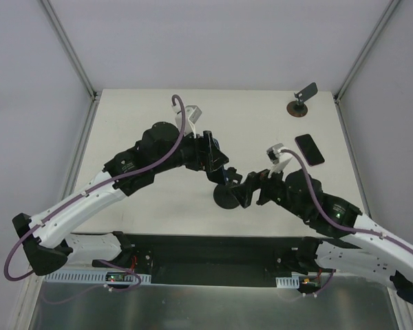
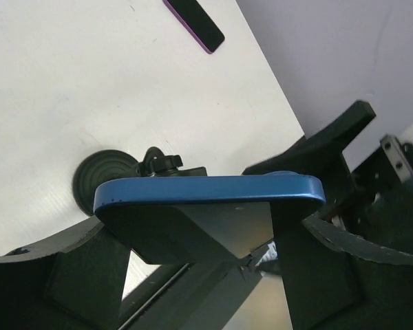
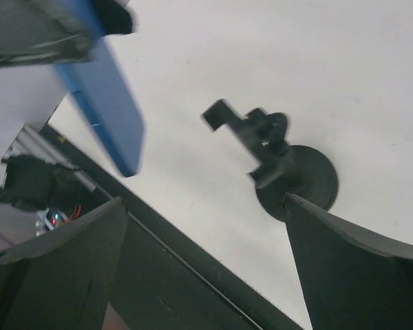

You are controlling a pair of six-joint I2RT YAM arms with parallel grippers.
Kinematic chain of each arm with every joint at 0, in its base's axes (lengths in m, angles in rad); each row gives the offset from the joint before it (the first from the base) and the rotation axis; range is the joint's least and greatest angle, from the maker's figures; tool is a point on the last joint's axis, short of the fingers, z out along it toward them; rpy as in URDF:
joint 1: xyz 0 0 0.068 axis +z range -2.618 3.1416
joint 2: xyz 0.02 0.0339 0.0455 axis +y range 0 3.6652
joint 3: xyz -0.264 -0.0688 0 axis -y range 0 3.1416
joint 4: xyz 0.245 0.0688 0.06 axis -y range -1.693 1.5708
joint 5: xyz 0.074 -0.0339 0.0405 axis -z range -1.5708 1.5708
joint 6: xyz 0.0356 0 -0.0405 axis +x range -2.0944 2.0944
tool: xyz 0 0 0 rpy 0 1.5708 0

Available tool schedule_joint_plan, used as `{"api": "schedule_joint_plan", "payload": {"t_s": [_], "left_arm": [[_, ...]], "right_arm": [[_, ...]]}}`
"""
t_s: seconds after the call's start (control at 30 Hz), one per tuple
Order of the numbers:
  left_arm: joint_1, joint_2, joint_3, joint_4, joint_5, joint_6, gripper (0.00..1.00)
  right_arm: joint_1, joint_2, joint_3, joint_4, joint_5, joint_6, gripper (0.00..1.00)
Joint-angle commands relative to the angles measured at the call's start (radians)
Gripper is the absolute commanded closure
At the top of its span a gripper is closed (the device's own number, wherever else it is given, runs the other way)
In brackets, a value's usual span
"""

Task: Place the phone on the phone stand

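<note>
Holding the phone (image 2: 210, 189) clamped by its side edges, the left gripper (image 2: 199, 240) has the stand (image 2: 110, 180) just beyond its fingertips; the right gripper (image 3: 206, 275) is spread wide, empty. The phone looks stiff and glossy, likely slippery, so the edges are the place to grip.

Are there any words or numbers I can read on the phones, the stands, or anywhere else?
No text can be read anywhere in these pictures.
The phone: blue edge and dark face, no writing shows.
The phone stand: plain black, no label.
The other phone: dark screen, nothing on it.
The little boards at the near table edge: too small to read.
</note>
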Motion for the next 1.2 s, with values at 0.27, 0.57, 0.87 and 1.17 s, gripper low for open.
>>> {"api": "schedule_joint_plan", "payload": {"t_s": [0.27,0.57,0.87,1.17], "left_arm": [[-0.088,-0.110,-0.043,0.162,-0.122,0.212,1.00],[-0.242,-0.050,-0.034,0.240,-0.259,0.391,1.00],[-0.271,-0.009,-0.037,0.268,-0.297,0.416,1.00],[-0.273,-0.042,-0.067,0.268,-0.490,0.295,1.00]], "right_arm": [[-0.592,-0.016,-0.121,0.072,-0.812,0.338,0.15],[-0.767,0.057,-0.208,0.266,-1.040,0.462,0.41],[-0.788,0.125,-0.250,0.362,-1.081,0.484,0.55],[-0.573,0.024,-0.054,-0.106,-0.632,0.071,0.46]]}}
